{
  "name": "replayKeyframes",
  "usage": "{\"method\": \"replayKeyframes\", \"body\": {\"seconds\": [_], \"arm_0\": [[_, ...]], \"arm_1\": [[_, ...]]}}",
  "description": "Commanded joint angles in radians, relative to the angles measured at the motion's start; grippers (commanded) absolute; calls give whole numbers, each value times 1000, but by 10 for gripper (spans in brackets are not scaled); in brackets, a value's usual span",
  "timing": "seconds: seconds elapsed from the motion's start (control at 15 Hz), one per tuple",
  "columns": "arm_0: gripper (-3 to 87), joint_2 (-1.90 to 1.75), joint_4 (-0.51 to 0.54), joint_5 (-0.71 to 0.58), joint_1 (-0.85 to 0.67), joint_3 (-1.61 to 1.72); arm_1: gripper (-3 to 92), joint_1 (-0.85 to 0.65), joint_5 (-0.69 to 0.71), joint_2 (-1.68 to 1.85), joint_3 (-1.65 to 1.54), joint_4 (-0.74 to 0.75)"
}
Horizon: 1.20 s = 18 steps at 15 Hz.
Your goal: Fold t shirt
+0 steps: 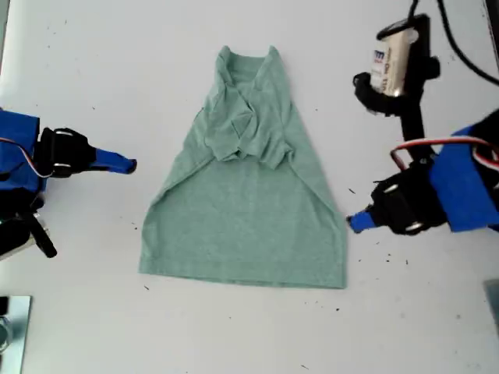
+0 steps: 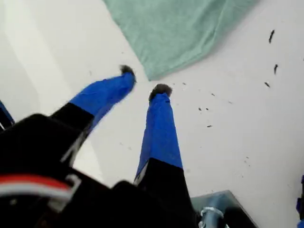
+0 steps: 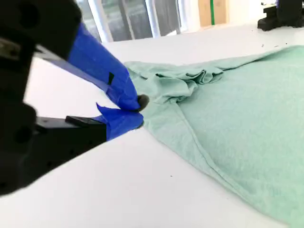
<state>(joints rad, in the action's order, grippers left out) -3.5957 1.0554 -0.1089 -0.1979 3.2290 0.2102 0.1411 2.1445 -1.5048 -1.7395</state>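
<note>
The pale sage-green t shirt [image 1: 242, 210] lies flat on the white table, collar at the far end, hem toward the near edge, both sleeves folded in and bunched over the chest. My first gripper [image 1: 357, 223] hovers at the shirt's edge on the exterior view's right. It is open [image 2: 144, 80], with a shirt corner [image 2: 156, 66] just beyond its blue fingertips and nothing between them. My second gripper [image 1: 129, 164] is on the exterior view's left, apart from the cloth. Its blue jaws are shut and empty [image 3: 138, 110], beside the shirt [image 3: 237, 118].
A white labelled camera on a black mount [image 1: 394, 58] is fixed to my first gripper's arm on the exterior view's right, with black cables behind it. A metal part [image 1: 12, 327] sits at the exterior view's lower left corner. Dark specks [image 2: 273, 52] dot the table.
</note>
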Motion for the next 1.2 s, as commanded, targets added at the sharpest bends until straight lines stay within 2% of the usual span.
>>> {"method": "replayKeyframes", "body": {"seconds": [0.0, 0.27, 0.4, 0.73, 0.93, 1.0, 1.07, 1.13], "arm_0": [[-2, -8, -21, -17, -23, 12], [-2, -8, -23, -26, -23, 12], [-2, -8, -23, -26, -21, 12], [-2, -8, -25, -32, -17, 14], [-2, -8, -26, -49, -25, 14], [-2, -8, -26, -52, -25, 14], [-2, -8, -26, -60, -26, 14], [-2, -8, -26, -64, -29, 15]], "arm_1": [[235, 43, -69, -3, 35, -9], [330, 77, -123, -143, -28, 17], [339, 84, -143, -209, -106, 89], [331, 94, -190, -282, -405, 382], [323, 100, -183, -459, -500, 626], [301, 107, -187, -543, -497, 650], [225, 117, -190, -604, -485, 678], [69, 126, -206, -637, -485, 698]]}}
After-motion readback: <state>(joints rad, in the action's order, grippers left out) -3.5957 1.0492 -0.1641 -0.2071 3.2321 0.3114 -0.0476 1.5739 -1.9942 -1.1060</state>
